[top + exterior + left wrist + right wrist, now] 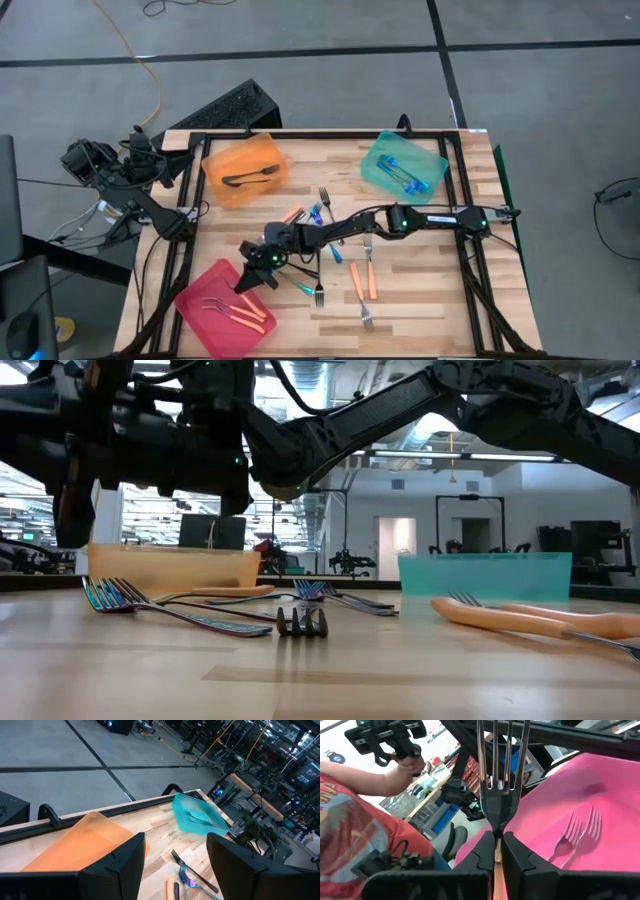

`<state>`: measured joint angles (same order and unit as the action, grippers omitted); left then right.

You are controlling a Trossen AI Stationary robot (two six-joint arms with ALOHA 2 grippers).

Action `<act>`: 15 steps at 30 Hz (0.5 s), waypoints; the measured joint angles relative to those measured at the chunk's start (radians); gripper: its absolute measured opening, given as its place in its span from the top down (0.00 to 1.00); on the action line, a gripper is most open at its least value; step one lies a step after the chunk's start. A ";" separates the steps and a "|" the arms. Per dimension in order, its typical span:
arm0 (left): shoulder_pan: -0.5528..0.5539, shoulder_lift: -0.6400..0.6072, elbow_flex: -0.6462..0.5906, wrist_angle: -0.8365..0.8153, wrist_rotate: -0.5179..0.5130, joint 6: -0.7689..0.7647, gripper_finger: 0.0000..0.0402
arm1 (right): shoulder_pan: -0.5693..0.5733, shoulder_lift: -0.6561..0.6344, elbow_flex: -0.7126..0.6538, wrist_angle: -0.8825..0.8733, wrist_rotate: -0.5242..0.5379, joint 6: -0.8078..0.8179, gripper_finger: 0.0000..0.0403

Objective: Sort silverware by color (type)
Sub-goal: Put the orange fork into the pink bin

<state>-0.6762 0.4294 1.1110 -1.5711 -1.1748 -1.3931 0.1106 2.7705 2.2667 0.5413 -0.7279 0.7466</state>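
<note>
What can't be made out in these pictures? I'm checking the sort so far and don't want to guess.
- Held fork: handle hidden between the right gripper fingers in the right wrist view, so its colour is unclear; too small in the high view.
- Teal tray: fork count unclear, pieces overlap and are tiny from above.
- Orange tray: contents hidden behind its wall in the low view.
- Left gripper: lost among cables in the high view.
</note>
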 joint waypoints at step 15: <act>0.000 0.000 0.000 0.000 0.000 -0.002 0.51 | -0.002 0.000 0.000 -0.143 0.045 -0.021 0.91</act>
<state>-0.6764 0.4294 1.1110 -1.5709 -1.1748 -1.3954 0.1089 2.7705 2.2668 0.3982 -0.6826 0.7256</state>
